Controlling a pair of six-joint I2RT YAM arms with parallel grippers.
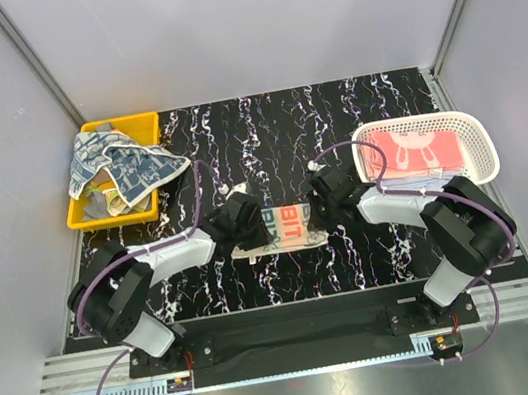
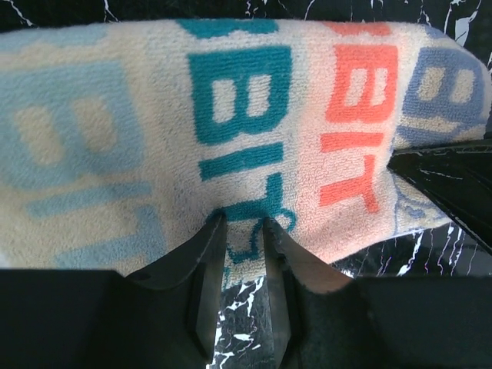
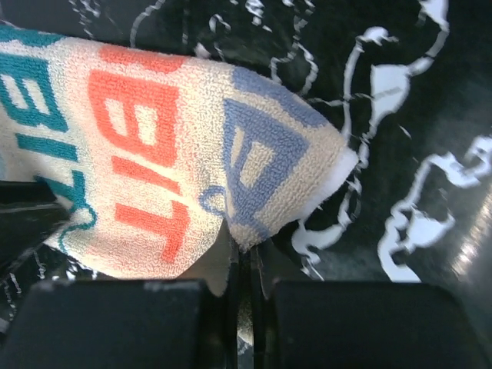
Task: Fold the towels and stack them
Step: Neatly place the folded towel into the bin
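Closest to my right wrist camera, the right pincer [image 3: 244,265] has its fingers pressed together on the near corner of the lettered towel [image 3: 154,154], where the blue letter curls up off the table [image 3: 400,115]. On the other wrist view, the left pincer [image 2: 242,254] stands a little spread, with the towel's near edge lying in the gap. I can't tell that it bites the cloth yet, so I'd treat that side as not secured. From above, the towel lies flat under the two pincers in the middle of the table, its long axis running side to side from one arm to the other. The right arm is at its own end, the left one near the middle, and neither is nearer overall. My guess is that the next fold carries one end across to the other, which needs both near corners held first. The surface is black with white marbling and looks smooth. Well off to the left sits a yellow bin [image 1: 146,126] heaped with patterned towels [image 1: 122,165]. To the right, a white basket [image 1: 482,136] holds a pink towel [image 1: 413,150]. Plain grey walls close it all in.
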